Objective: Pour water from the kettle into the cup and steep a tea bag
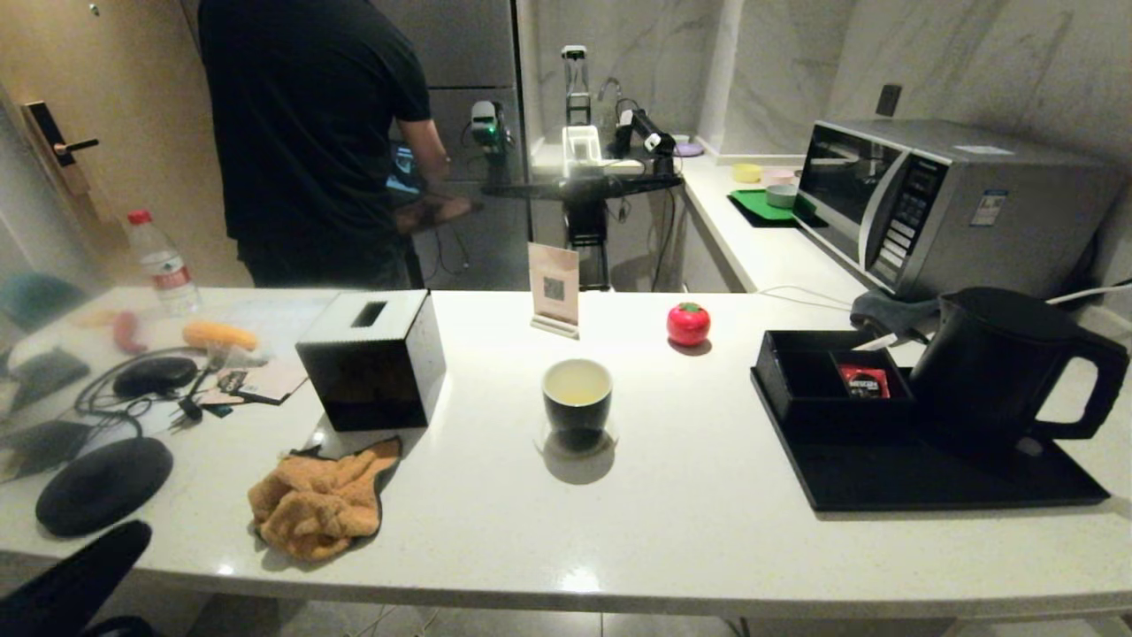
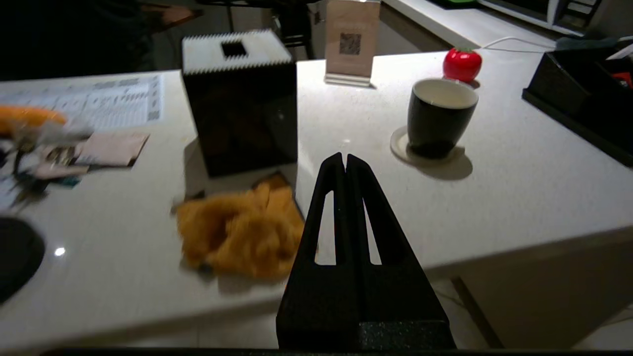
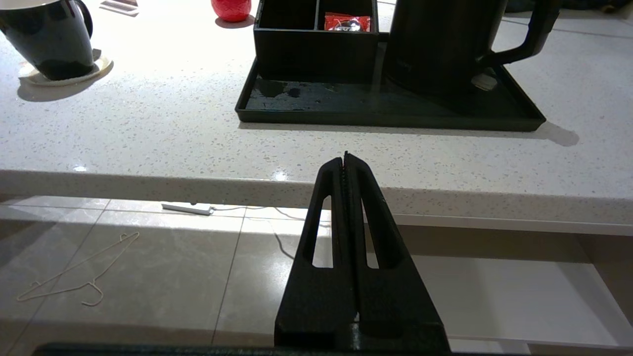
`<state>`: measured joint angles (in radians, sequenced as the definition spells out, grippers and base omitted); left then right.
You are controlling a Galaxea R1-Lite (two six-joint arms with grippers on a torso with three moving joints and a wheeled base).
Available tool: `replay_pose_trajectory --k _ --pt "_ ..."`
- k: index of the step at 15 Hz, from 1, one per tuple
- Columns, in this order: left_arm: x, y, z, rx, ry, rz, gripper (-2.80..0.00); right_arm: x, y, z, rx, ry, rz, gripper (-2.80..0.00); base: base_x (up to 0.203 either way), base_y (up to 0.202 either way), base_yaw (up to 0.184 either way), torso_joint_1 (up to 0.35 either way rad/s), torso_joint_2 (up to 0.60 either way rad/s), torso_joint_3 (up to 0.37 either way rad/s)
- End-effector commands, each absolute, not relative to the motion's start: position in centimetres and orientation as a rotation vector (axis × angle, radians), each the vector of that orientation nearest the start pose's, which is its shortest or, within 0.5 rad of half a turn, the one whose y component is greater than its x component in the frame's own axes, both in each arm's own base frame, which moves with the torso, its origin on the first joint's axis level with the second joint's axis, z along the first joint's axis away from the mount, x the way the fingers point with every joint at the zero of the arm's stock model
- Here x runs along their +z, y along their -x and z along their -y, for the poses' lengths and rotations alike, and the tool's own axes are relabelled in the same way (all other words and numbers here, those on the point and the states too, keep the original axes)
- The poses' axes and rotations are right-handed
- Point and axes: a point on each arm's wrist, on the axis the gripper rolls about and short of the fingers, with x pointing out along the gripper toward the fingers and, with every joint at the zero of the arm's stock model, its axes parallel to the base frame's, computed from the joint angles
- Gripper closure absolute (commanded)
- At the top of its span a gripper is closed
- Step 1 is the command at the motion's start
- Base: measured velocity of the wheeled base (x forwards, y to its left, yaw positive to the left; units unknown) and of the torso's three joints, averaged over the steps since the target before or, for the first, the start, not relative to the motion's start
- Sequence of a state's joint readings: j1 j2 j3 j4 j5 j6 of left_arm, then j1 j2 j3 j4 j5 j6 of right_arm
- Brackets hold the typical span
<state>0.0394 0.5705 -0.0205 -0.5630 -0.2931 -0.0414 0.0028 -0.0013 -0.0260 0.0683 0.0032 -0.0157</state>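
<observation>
The black cup (image 1: pixel 577 395) with its white inside stands mid-counter on a pale coaster and holds pale yellowish water (image 1: pixel 577 384). The matte black kettle (image 1: pixel 999 363) sits on a black tray (image 1: pixel 929 482) at the right, handle pointing right. The tea bag is out of view. My left gripper (image 2: pixel 344 158) is shut and empty, hovering over the counter's front edge, short of the cup (image 2: pixel 439 116). My right gripper (image 3: pixel 345 157) is shut and empty, held off the counter's front edge, in front of the tray (image 3: pixel 385 118) and kettle (image 3: pixel 440 44).
A black compartment box (image 1: pixel 822 389) holding a red packet (image 1: pixel 864 381) shares the tray. A black tissue box (image 1: pixel 371 358) and orange cloth (image 1: pixel 318 500) lie left of the cup. Behind are a red tomato-shaped object (image 1: pixel 688 324), a sign (image 1: pixel 554 287), a microwave (image 1: pixel 937 203) and a person (image 1: pixel 309 133).
</observation>
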Motion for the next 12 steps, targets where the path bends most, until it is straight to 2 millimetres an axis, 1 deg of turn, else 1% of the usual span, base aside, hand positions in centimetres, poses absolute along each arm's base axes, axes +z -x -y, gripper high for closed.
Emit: replay_pose_trajectory --k 1,3,4,5,7,12 --pt "11.3 0.1 0.5 -0.195 0.032 0.068 0.0 7.6 2.5 0.0 0.006 0.017 -0.043 0.0 0.0 0.0 0.0 0.0 0.0 0.0" --pt "9.6 1.0 0.1 -0.013 0.043 0.011 0.0 7.6 2.5 0.0 0.006 0.016 -0.043 0.0 0.0 0.0 0.0 0.0 0.0 0.0" --pt "9.1 1.5 0.0 0.011 0.044 0.031 0.0 7.6 2.5 0.0 0.007 0.017 -0.044 0.0 0.0 0.0 0.0 0.0 0.0 0.0" --pt "8.5 2.0 0.0 0.013 0.044 0.048 0.0 7.6 2.5 0.0 0.006 0.015 -0.04 0.0 0.0 0.0 0.0 0.0 0.0 0.0" --pt "7.6 2.3 0.0 0.007 0.055 0.006 0.0 7.6 2.5 0.0 0.006 0.015 -0.04 0.0 0.0 0.0 0.0 0.0 0.0 0.0" --pt "7.6 2.3 0.0 0.006 0.056 0.003 0.0 7.6 2.5 0.0 0.006 0.015 -0.038 0.0 0.0 0.0 0.0 0.0 0.0 0.0"
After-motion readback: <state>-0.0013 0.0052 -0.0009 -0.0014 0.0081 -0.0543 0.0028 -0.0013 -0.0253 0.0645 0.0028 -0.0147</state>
